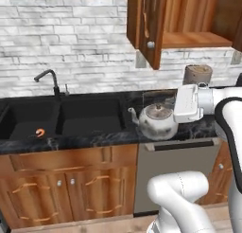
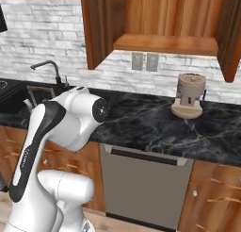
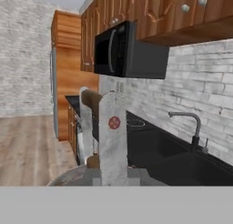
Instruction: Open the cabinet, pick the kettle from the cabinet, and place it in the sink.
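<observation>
A: Since the claw's fingers stand apart with the bail between them, I'd call it clamped on the kettle (image 1: 158, 120)'s broad bail. Agree?

B: Yes. In the hand view the two fingers (image 3: 113, 141) stand apart, and the kettle's rounded top (image 3: 77, 176) sits right under them. The bail itself is wide and easy to make out.

A: Where's the kettle?

B: Out of the cabinet (image 1: 151, 23), low over the counter (image 1: 208, 128), just right of the sink (image 1: 90, 118). Can't tell if it touches the counter or hangs.

A: Handling?

B: Small metal body, stiff, probably light if empty. It won't crush. The shell is smooth and round, so likely slippery, and a side grab would be bad. The bail top is the right hold.

A: Risks?

B: A bail pivots, so I'd expect the body to swing under the claw on a quick sideways move. The spout points toward the sink and could clip the rim. The lid may be loose.

A: Anything else nearby?

B: Faucet (image 1: 47, 78) at the back of the sink, a small orange thing (image 1: 40, 132) in the left basin, and a coffee machine behind the arm.
</observation>
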